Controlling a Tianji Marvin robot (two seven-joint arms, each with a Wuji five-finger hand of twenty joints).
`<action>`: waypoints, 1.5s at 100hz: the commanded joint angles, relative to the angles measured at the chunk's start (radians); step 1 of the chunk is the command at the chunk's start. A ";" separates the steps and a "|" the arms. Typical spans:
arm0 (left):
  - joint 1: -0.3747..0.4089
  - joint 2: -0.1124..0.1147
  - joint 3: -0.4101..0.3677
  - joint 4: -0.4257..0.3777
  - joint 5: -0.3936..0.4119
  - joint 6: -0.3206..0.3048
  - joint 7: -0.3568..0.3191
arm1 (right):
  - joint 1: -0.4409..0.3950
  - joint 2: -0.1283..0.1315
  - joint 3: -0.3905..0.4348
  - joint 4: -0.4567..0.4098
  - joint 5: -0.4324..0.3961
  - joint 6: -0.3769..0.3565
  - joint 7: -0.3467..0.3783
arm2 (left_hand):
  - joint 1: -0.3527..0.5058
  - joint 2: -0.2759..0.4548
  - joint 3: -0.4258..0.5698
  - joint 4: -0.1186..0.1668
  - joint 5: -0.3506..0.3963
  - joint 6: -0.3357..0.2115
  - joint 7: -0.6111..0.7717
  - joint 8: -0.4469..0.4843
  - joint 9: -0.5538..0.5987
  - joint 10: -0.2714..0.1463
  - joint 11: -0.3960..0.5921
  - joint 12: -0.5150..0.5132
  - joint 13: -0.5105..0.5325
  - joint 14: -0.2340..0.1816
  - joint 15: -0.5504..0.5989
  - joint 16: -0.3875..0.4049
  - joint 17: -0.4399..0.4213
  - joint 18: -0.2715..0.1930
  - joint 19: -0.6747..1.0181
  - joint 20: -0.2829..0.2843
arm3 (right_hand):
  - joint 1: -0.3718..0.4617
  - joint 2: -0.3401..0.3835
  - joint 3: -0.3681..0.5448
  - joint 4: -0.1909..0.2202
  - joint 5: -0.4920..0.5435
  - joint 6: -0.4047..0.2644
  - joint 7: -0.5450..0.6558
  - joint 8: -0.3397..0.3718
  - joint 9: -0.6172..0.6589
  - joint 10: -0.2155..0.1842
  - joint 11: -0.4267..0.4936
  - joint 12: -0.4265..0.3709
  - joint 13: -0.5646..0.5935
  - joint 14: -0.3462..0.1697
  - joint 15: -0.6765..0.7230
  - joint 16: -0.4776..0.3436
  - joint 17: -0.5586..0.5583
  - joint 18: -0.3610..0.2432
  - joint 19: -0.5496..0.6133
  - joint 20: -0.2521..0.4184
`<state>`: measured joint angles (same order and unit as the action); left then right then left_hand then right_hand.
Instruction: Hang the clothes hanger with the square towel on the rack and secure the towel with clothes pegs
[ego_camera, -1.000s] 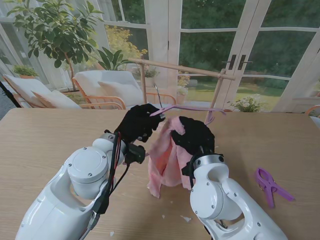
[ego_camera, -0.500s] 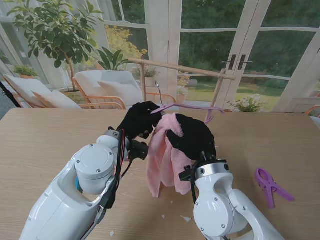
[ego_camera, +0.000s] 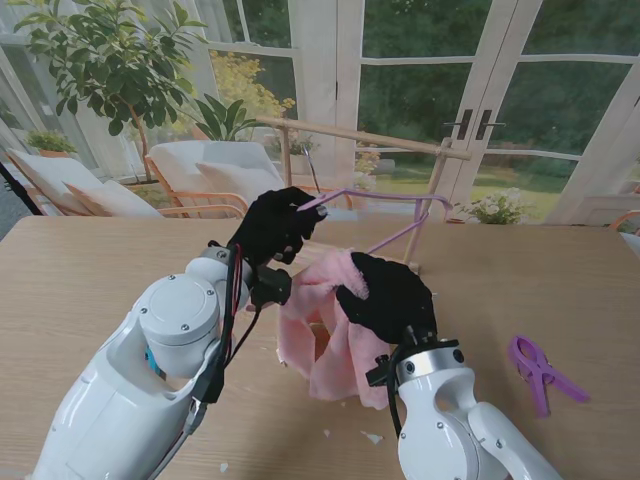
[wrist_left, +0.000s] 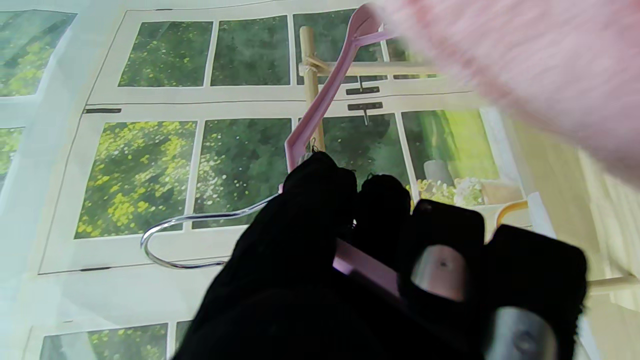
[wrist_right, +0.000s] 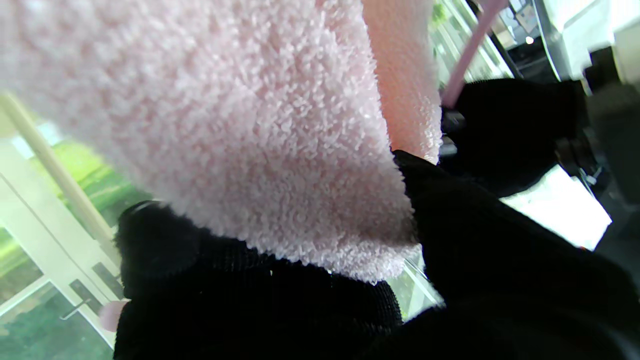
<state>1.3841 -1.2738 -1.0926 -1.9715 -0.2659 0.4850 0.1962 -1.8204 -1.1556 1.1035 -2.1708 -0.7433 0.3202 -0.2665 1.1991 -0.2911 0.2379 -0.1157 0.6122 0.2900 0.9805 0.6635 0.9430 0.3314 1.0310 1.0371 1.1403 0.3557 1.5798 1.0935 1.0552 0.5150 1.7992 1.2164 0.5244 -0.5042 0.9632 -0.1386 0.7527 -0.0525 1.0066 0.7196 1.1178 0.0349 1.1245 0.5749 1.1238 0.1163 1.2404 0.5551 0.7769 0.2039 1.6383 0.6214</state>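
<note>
- While the hanger is not yet on the rack, the step in hand looks like putting the towel on the hanger; pegging has not begun.
- Nearest to me, the right robot hand (ego_camera: 388, 293) is closed on the pink square towel (ego_camera: 322, 325), its black fingers buried in the pile; the right wrist view shows the cloth lying over the fingers (wrist_right: 250, 295).
- The towel hangs bunched between the two arms, over the middle of the tabletop (ego_camera: 90, 280). Whether it lies over the hanger's bar or only beside it I cannot tell.
- Toward the right edge of the tabletop, a purple clothes peg (ego_camera: 537, 368) lies flat, well apart from both hands, untouched.
- A little farther out, the left robot hand (ego_camera: 275, 228) is clenched on the pink clothes hanger (ego_camera: 385, 197) at the end by the neck, held up off the tabletop. In the left wrist view the fingers (wrist_left: 320, 200) wrap the pink bar and the metal hook (wrist_left: 175, 240) juts free beyond them.
- Farthest, the wooden rack (ego_camera: 370, 138) stands at the far edge of the tabletop, its rail bare.
- Once the towel is on, I judge, the left arm must reach farther and bring the hook over the rail, while the right keeps the towel from sliding off.
</note>
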 joint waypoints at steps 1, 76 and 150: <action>-0.009 0.007 -0.017 -0.021 0.007 -0.008 -0.021 | -0.035 0.007 0.004 0.016 -0.013 -0.005 0.028 | 0.063 0.043 -0.018 0.045 0.002 -0.054 0.049 0.003 0.006 0.016 0.018 0.016 0.079 0.074 0.068 -0.007 0.024 -0.105 0.295 0.073 | 0.025 0.015 0.074 0.053 0.034 -0.054 0.081 -0.010 0.029 -0.003 0.035 0.011 0.041 0.031 0.020 0.007 0.018 -0.051 0.069 -0.015; -0.033 0.056 -0.064 -0.092 0.041 0.014 -0.178 | -0.036 0.026 0.006 0.104 -0.080 -0.004 0.071 | 0.061 0.040 -0.018 0.046 0.008 -0.057 0.047 0.003 0.007 0.014 0.017 0.016 0.079 0.074 0.067 -0.006 0.025 -0.110 0.295 0.073 | -0.278 0.128 -0.219 0.091 -0.439 0.131 -0.571 -0.210 -0.741 0.029 -0.428 -0.222 -0.747 0.023 -0.703 -0.179 -0.529 -0.035 -0.635 0.002; -0.046 0.059 -0.061 -0.120 0.023 0.061 -0.203 | 0.144 -0.060 -0.094 0.264 0.155 0.048 -0.129 | 0.059 0.036 -0.013 0.046 0.012 -0.058 0.046 0.003 0.012 0.013 0.014 0.014 0.079 0.071 0.067 -0.006 0.026 -0.118 0.295 0.071 | -0.092 -0.102 0.057 -0.045 -0.199 -0.041 0.023 0.029 -0.504 -0.045 -0.191 -0.115 -0.553 0.001 -0.466 -0.085 -0.448 -0.064 -0.444 0.046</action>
<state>1.3394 -1.2070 -1.1552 -2.0775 -0.2358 0.5388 0.0002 -1.6742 -1.1984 1.0106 -1.9077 -0.6133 0.3992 -0.4038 1.1992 -0.2910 0.2372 -0.1157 0.6122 0.2898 0.9804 0.6622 0.9430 0.3314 1.0310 1.0372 1.1403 0.3557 1.5799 1.0935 1.0552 0.5150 1.7992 1.2170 0.4067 -0.5594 0.9870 -0.1434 0.5406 -0.0608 0.9824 0.7242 0.5921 0.0196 0.8957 0.4440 0.5468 0.1438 0.7514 0.4551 0.3261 0.1653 1.1614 0.6478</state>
